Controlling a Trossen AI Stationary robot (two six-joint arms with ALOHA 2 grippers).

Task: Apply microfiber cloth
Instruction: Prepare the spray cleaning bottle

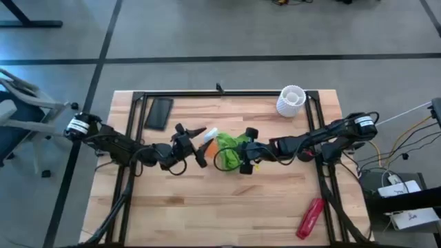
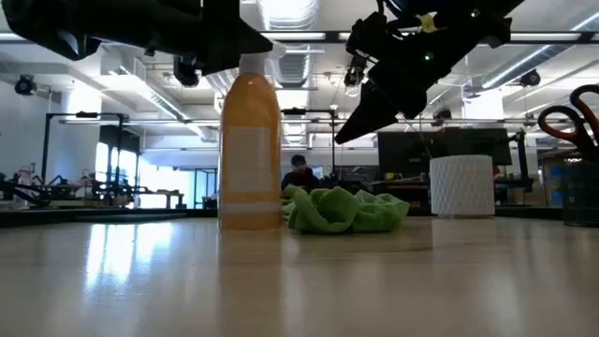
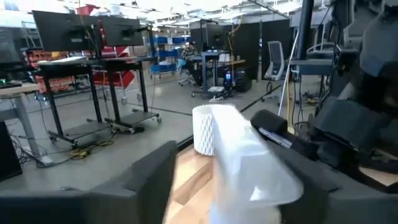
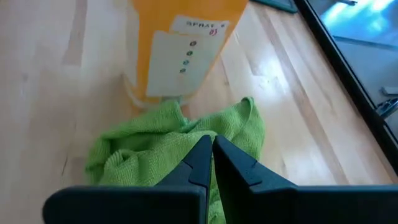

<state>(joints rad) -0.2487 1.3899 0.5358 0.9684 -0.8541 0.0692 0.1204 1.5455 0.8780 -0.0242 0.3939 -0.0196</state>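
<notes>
**Right gripper poised over the cloth, not yet gripping**

On your wooden table point(image 1: 275, 200), the orange spray bottle point(image 2: 249, 154) stands mid-table with the left gripper point(image 1: 195, 146) around its white head; whether those fingers clamp it, you cannot tell. The microfiber cloth point(image 4: 168, 146) lies bunched just beside the bottle's base. Your right gripper point(image 4: 211, 163) hangs above it with its fingers pressed together and empty. Spread them first, then descend onto the highest fold so both tips bite fabric, keeping clear of the bottle.
</notes>
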